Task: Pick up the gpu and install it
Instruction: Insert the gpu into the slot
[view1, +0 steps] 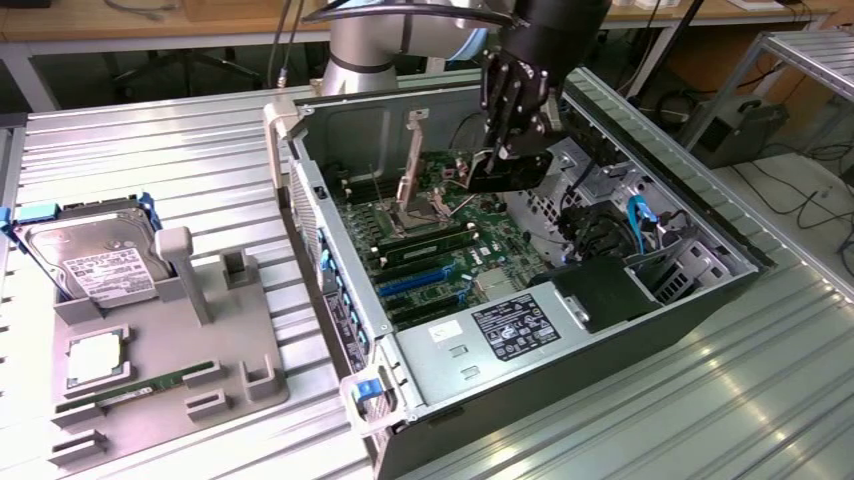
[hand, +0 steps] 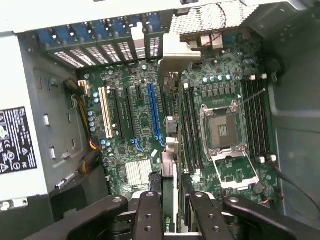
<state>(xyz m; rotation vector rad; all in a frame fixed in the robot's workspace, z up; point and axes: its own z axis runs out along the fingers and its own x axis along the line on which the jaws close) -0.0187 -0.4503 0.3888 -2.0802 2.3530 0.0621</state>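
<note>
The main risk is a bad seating. Seen from the wrist, the gpu (hand: 170, 170) hangs edge-on and seems to line up just to the memory-slot (hand: 190, 125) side of the long blue slot (hand: 153, 110), not plainly over it. A descent on that line could press its contact edge onto the motherboard (hand: 142, 150) or the small parts beside the slot. Its pale end bracket (hand: 180, 50) sits close to the rear slot openings (hand: 100, 50) of the computer case (view1: 601, 400). It could catch on that wall and tip the card. The card is thin and held only by its two faces, so any knock might twist it between the fingers.

The claw (hand: 170, 212) is closed on the gpu, one finger on each face, and the card runs away from it toward the back of the case. In the exterior view the claw hangs inside the open case, above the board and clear of it, with the card under its fingertips. The case stands on the ribbed metal surface (view1: 160, 150).
</note>
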